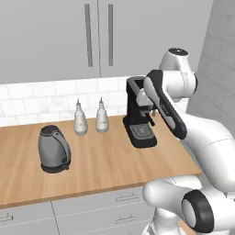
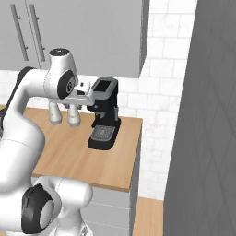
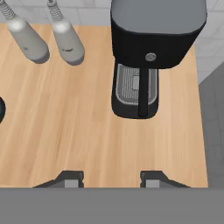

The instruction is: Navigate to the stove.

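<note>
The stove, a wide black glass cooktop, is nowhere among the things these cameras take in, so which way it lies from the fingers cannot be read off directly. What can be judged is where it is not. In the right base view the wooden counter [image 2: 92, 159] ends at the centre of the frame, with a tall grey panel [image 2: 207, 115] filling the right side beyond it. In the left base view the counter runs on past the left edge of the frame, so the stove probably lies that way or elsewhere in the room, and the base has to drive, not the arm reach.

In the hand view the gripper [image 3: 109, 179] hangs over bare wood at the bottom centre, its two dark tips standing well apart with nothing between them: open and empty. Above it, right of centre, sits a black coffee machine [image 3: 151, 39] with its drip tray towards the fingers. Two pale bottles [image 3: 65, 41] stand in the upper left. A grey kettle [image 1: 53, 149] sits at the left of the left base view, well apart from the bottles.
</note>
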### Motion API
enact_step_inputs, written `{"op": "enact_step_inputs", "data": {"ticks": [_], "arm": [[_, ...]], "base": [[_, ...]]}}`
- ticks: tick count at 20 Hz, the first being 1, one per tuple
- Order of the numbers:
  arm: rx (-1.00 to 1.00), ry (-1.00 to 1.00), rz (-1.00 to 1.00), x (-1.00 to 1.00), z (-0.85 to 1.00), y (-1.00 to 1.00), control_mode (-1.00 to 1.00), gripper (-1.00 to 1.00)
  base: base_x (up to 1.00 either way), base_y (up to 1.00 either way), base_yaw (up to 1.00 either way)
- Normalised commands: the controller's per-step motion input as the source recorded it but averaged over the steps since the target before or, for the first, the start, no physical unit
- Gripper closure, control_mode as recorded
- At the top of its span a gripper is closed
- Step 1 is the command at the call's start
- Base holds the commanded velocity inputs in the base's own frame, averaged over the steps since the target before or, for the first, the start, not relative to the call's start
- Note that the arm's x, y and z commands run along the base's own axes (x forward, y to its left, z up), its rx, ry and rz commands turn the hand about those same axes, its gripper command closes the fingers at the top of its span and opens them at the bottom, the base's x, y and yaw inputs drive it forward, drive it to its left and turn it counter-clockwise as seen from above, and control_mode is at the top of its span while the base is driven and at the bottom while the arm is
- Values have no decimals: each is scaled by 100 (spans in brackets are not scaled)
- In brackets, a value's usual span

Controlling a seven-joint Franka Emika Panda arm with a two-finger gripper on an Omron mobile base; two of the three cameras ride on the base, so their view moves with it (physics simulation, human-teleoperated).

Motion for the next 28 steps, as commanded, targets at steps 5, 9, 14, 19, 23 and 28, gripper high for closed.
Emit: {"op": "enact_step_inputs", "data": {"ticks": [5, 9, 14, 19, 23, 28], "arm": [[0, 0, 0, 0, 0, 0, 100, -100], [0, 0, 0, 0, 0, 0, 100, -100], [0, 0, 0, 0, 0, 0, 100, -100], [0, 0, 0, 0, 0, 0, 100, -100], [0, 0, 0, 0, 0, 0, 100, -100], [0, 0, 0, 0, 0, 0, 100, -100]], "base": [[0, 0, 0], [-19, 4, 0], [-55, 61, 11], [-48, 78, 71], [-23, 81, 81], [-13, 71, 81]]}}
